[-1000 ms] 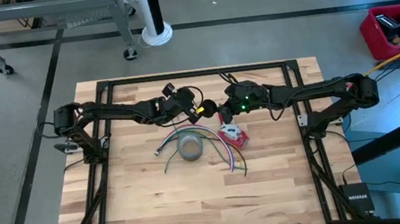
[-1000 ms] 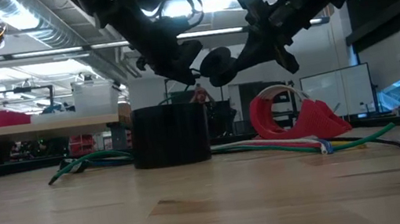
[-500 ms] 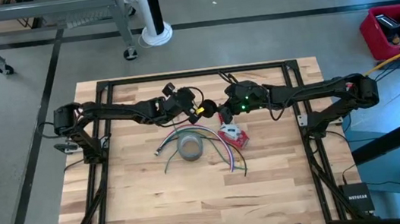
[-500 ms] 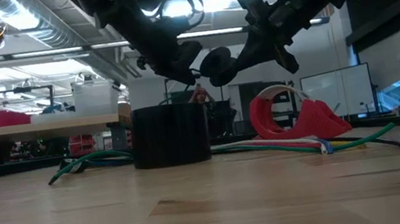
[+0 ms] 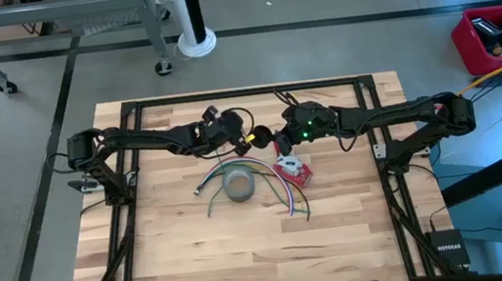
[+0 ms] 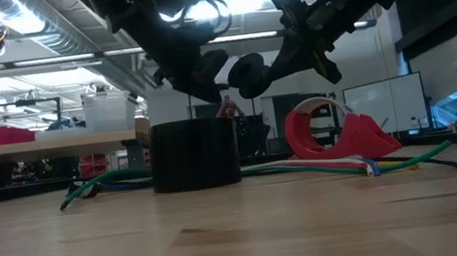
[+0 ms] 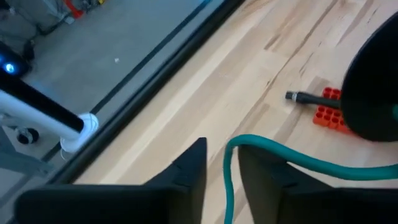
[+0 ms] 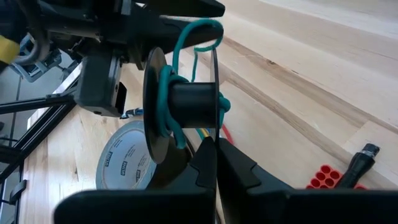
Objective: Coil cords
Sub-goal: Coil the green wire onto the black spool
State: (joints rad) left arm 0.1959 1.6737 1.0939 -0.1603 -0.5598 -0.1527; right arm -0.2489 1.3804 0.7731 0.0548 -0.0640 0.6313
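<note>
Right wrist view shows the black plastic spool (image 8: 186, 99) wrapped with thin teal-green cord (image 8: 166, 93), pinched by its flange between the right gripper (image 8: 211, 162)'s closed fingers, at frame centre. Its printing unreadable, a grey tape roll (image 8: 124, 163) lies lower left. From the left wrist view, that cord (image 7: 273, 155) runs through the left gripper (image 7: 222, 163), whose jaws stand slightly apart around it without clamping. High view places both grippers (image 5: 249, 141) (image 5: 280, 144) nearly meeting at upper centre of the light wooden table (image 5: 169, 256). Since the earlier frame, the left jaws have loosened. Lower right, a black box (image 5: 447, 249) reads NETGEAR.
</note>
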